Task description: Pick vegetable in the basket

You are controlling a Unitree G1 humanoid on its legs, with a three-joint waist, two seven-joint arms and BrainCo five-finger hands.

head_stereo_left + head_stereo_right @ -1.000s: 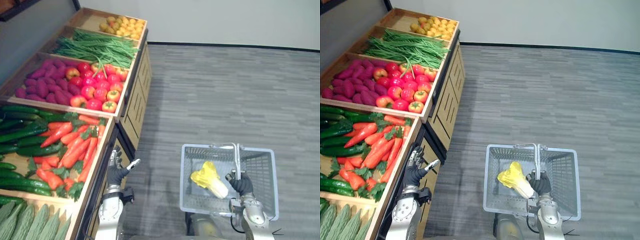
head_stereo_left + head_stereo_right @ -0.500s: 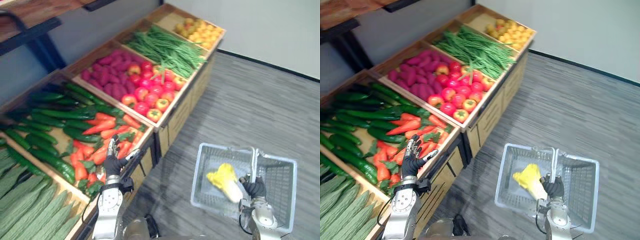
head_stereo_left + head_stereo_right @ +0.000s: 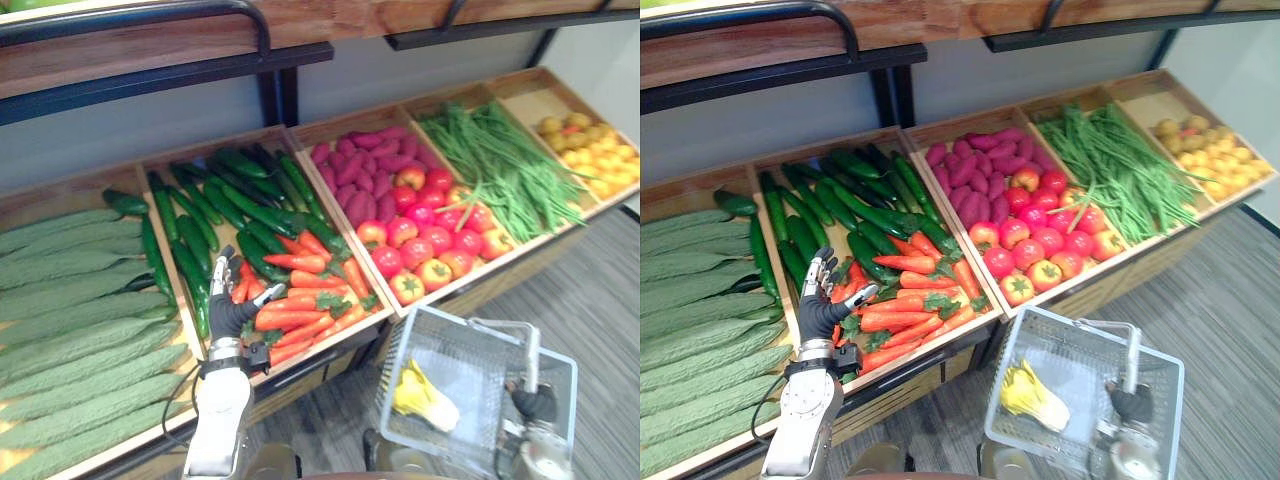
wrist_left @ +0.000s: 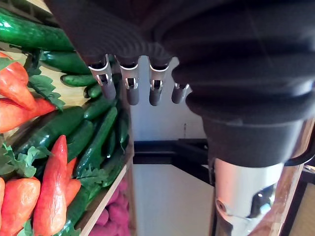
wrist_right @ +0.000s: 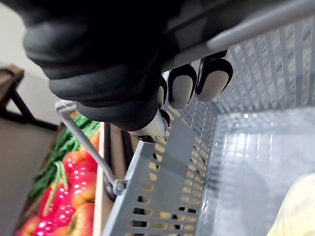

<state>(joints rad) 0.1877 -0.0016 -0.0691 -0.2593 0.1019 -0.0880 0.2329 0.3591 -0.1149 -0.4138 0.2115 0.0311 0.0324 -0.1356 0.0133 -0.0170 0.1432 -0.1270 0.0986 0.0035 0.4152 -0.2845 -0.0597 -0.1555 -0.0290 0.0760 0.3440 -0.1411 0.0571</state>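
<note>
Well left of the basket [image 3: 445, 345], over the carrots [image 3: 305, 310], the left hand [image 3: 232, 315] is held with fingers spread, nothing gripped. One yellow cabbage [image 3: 425, 397] is seen inside the basket; its handle [image 3: 533, 350] is clasped by the right hand [image 3: 537, 403]. A reach down onto a carrot is judged next.

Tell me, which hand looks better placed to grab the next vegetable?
Left. The left hand hovers open by the carrots, while the right hand is curled round the handle of the basket.
</note>
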